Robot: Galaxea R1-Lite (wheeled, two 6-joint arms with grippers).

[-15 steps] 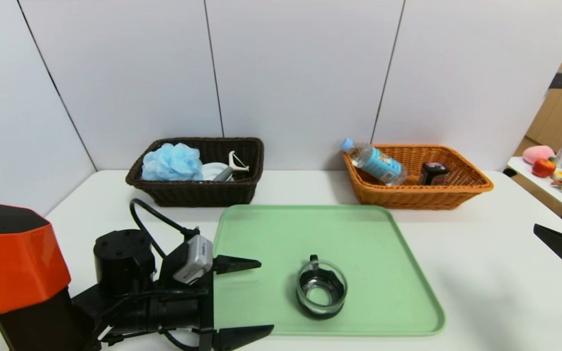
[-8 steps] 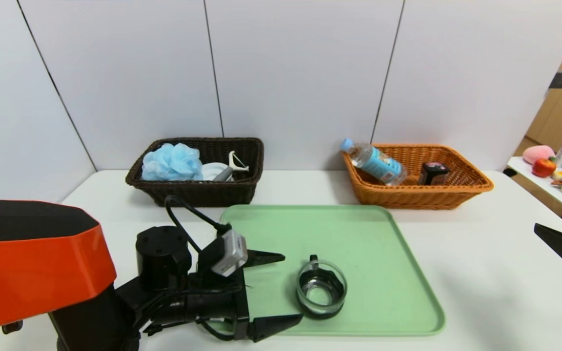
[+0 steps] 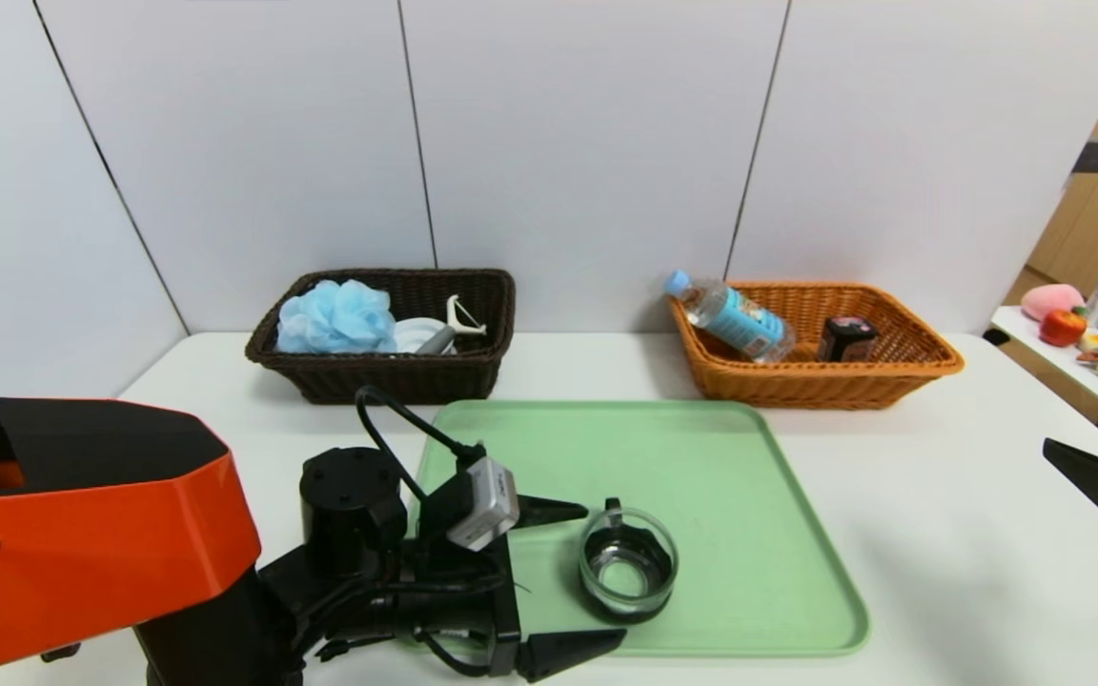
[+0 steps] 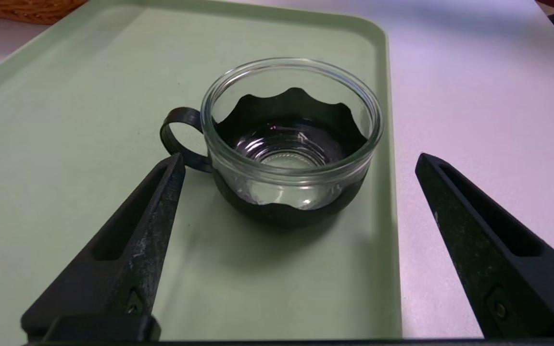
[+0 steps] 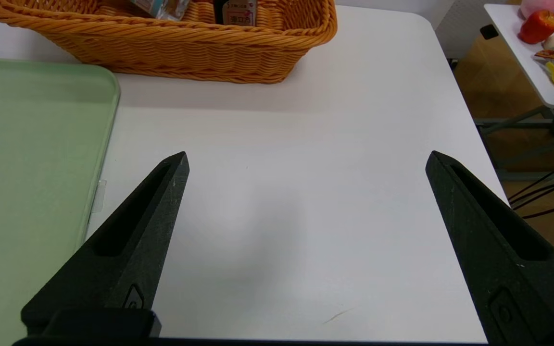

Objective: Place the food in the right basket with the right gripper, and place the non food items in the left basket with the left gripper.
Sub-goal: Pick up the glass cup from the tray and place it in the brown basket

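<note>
Since the earlier frames, the left gripper [image 3: 568, 581] has advanced across the near left edge of the green tray [image 3: 778, 534] toward the glass cup [image 3: 627, 564], its far fingertip now just beside the cup's handle, where previously it was well short of it; nothing else on the table has shifted. Its jaws stand fully apart and hold nothing. In the left wrist view the cup [image 4: 289, 144] sits upright directly ahead of the gripper [image 4: 301, 166], between the lines of the two fingers but not yet between the tips; one finger [image 4: 128, 250] points at the handle loop, the other lies over the white table [image 3: 940, 495] beyond the tray's near edge. The cup has no long axis to speak of; its handle projects toward the far side of the tray. The left arm is plainly the nearer; the right gripper [image 5: 306, 163] is parked at the right edge of the table, jaws wide and empty, well apart from the cup. Judgement: the approach needs a short further advance so the fingers straddle the cup body rather than catch the handle. The brown basket [image 3: 387, 381] at the back left already holds the blue pouf [image 3: 336, 317], peeler [image 3: 458, 319] and white container [image 3: 416, 335]; the orange basket [image 3: 816, 386] holds the bottle [image 3: 730, 319] and small black box [image 3: 846, 338].
</note>
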